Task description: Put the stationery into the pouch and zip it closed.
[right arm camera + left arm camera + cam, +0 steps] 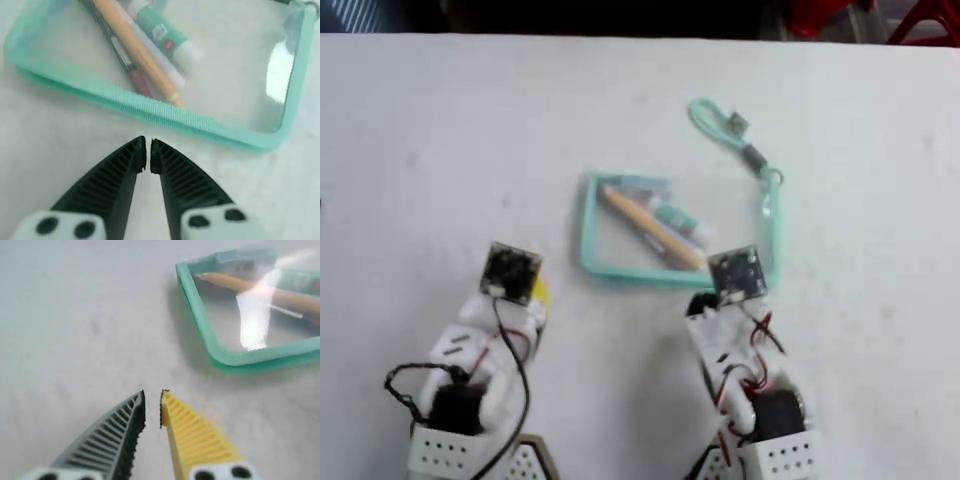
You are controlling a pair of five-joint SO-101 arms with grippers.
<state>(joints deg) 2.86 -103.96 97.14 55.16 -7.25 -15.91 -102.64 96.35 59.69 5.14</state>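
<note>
Both jaws closed, over table [420,150] beside green-bordered pouch [586,235].

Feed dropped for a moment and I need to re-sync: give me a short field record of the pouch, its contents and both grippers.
pouch: clear with a teal edge, flat on the white table
contents: pencil, glue stick, dark pen, all inside
zip: cannot tell whether closed
strap: teal, lying on the table off the pouch's far corner
left gripper: empty, jaws shut, over bare table, apart from the pouch
right gripper: empty, jaws shut, just short of the pouch's near edge
</note>
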